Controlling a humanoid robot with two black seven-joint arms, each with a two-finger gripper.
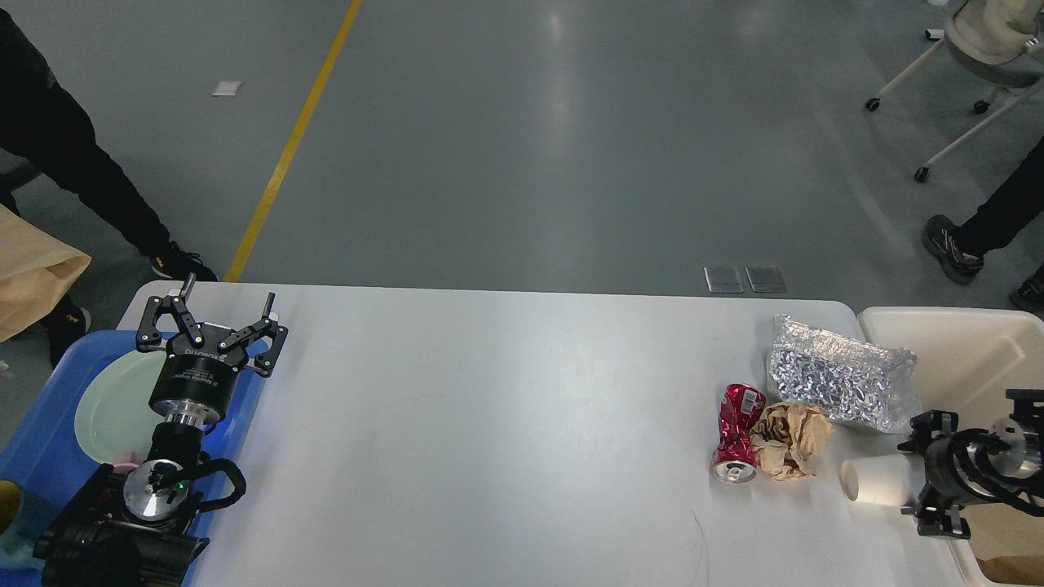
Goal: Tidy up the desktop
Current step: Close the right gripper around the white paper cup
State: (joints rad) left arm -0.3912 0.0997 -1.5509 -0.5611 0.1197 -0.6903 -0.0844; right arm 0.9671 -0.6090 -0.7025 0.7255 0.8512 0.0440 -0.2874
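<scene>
Litter, four pieces, sits near the right end of the wide white desktop [489,424]: one crushed red can [736,434], one brown paper wad [788,439], one crinkled foil bag [840,383], one white paper cup [879,479] lying sideways. Right gripper [930,473] is closing on that cup. Left gripper [222,311], fingers spread, hovers over the desktop's left edge.

Black arms — silver joint caps, green LED.

Industrial test hall, grey floor [571,147], yellow lane line [294,139], bystanders' legs [73,155]
</scene>
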